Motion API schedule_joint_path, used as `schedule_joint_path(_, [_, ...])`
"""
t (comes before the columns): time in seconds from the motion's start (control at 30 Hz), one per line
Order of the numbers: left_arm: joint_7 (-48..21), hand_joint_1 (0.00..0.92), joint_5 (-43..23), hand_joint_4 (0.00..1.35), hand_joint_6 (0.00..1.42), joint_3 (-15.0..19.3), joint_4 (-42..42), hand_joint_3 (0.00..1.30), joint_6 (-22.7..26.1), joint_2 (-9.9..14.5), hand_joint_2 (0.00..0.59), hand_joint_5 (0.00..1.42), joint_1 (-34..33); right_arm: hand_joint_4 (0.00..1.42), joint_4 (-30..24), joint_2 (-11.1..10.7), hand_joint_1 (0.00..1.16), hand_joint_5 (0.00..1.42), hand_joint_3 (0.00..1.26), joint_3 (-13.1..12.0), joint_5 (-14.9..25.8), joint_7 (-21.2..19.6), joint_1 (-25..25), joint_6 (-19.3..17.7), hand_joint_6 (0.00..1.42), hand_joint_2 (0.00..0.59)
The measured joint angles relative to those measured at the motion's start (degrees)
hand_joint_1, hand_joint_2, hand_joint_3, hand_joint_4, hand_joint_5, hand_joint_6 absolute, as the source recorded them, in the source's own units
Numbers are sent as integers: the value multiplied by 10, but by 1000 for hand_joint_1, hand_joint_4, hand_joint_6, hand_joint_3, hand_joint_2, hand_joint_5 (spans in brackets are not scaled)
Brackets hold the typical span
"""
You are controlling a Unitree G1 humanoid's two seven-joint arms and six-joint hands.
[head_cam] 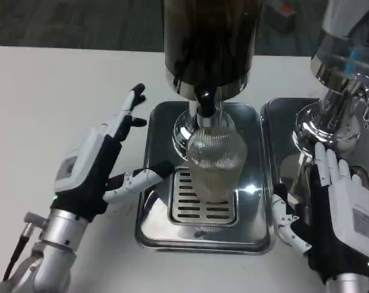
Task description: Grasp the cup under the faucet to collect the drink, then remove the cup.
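**Cup on drip tray under faucet; both hands free**

Head view: White bench (50,122) carries a steel drip tray (149,183) with a slotted grate (200,207) at its centre. Dark drink dispenser (210,43) stands at the tray's rear; its faucet (205,107) points down directly above the cup. Cup (216,162), clear and ribbed, stands upright on the grate, just beneath the faucet. Contents cannot be judged.

Left hand (96,168) sits to the left of the tray, fingers spread wide, holding nothing; one lower finger reaches over the tray's left edge toward the cup but stays apart from it. Upper fingers point away over the bench.

Right hand (340,207) lies to the right of the tray, fingers apart, holding nothing, near the base of a second chrome dispenser (337,116) on an adjacent tray (279,116).
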Motion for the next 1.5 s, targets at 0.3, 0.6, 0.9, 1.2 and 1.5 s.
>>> schedule_joint_path(0.3, [-280, 0, -247, 0, 25, 62, -83, 0, -63, 18, 83, 23, 50, 0, 16, -8, 365, 0, 0, -1, 13, 2, -12, -4, 0, 446])
schedule_joint_path(0.6, [-523, 0, -419, 0, 59, 78, -218, 0, -10, -8, 90, 70, 62, 0, 17, -12, 365, 0, 0, -1, 18, 3, -16, -4, 0, 446])
schedule_joint_path(0.9, [-620, 0, -431, 0, 64, 96, -259, 0, 28, -43, 94, 81, 63, 0, 18, -9, 365, 0, 0, -1, 18, 1, -15, -4, 0, 446])
schedule_joint_path(1.2, [-632, 0, -393, 0, 68, 102, -248, 0, 30, -67, 99, 90, 21, 0, 18, 2, 365, 0, 0, 0, 18, -1, -12, -4, 0, 446])
schedule_joint_path(1.5, [-619, 0, -334, 0, 71, 103, -252, 0, 13, -70, 105, 98, 8, 0, 18, 7, 365, 0, 0, 0, 18, -4, -9, -3, 0, 446])
